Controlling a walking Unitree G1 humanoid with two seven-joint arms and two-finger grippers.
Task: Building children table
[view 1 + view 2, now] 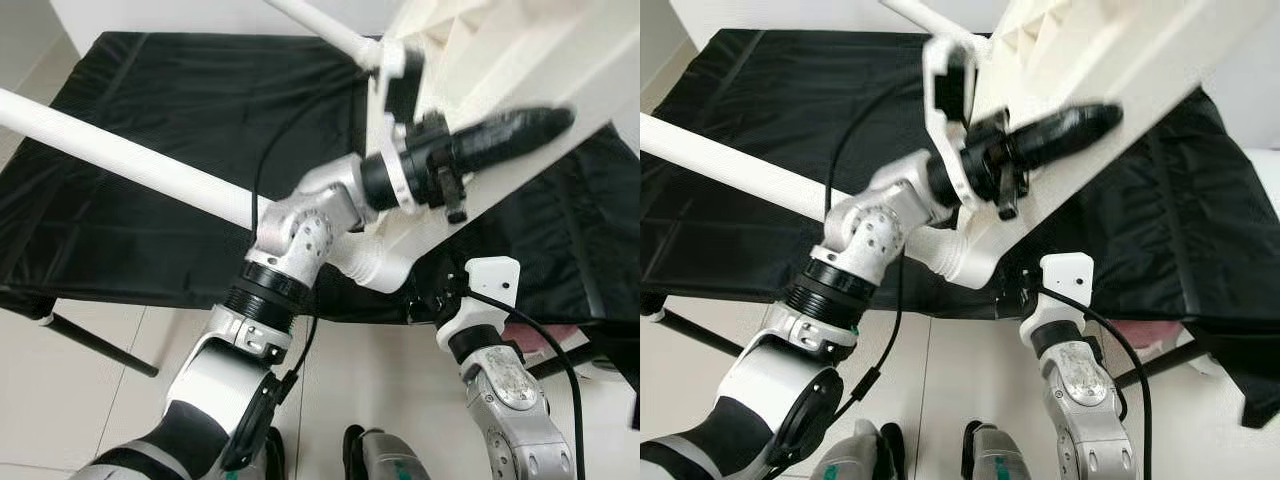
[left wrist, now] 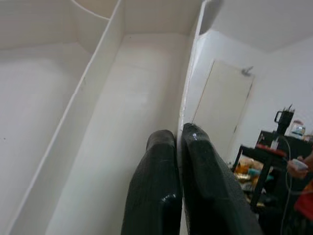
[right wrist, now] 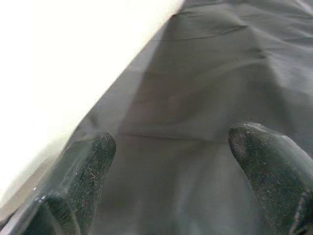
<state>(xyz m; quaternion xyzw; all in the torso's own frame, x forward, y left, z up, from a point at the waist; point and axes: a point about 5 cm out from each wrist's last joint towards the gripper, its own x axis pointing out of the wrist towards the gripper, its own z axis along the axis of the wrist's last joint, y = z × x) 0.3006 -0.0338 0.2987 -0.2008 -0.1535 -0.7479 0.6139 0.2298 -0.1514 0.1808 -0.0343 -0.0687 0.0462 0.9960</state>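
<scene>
White table top [image 1: 520, 70] tilted up at 1 o'clock over a black cloth-covered platform [image 1: 150, 150]. Its ribbed underside shows at the top edge.

Left gripper [image 1: 545, 125] raised at 2 o'clock, long black fingers [image 2: 161, 196] pressed together on the table top's thin edge wall; left wrist view shows the wall caught between the two fingers, with the white ribbed compartments beyond.

Long white leg tube [image 1: 130, 160] runs from 9 o'clock toward centre and crosses behind the left arm's elbow, meeting a white socket [image 1: 375, 268] at the table's lower corner. Second white tube [image 1: 320, 25] at 12 o'clock.

Right gripper [image 3: 171, 161] low at 5 o'clock under the table's corner, fingers well apart, holding nothing; black cloth and the white table edge lie ahead of it.

Left wrist view background: door, dark stand with clutter, a person's hand.
</scene>
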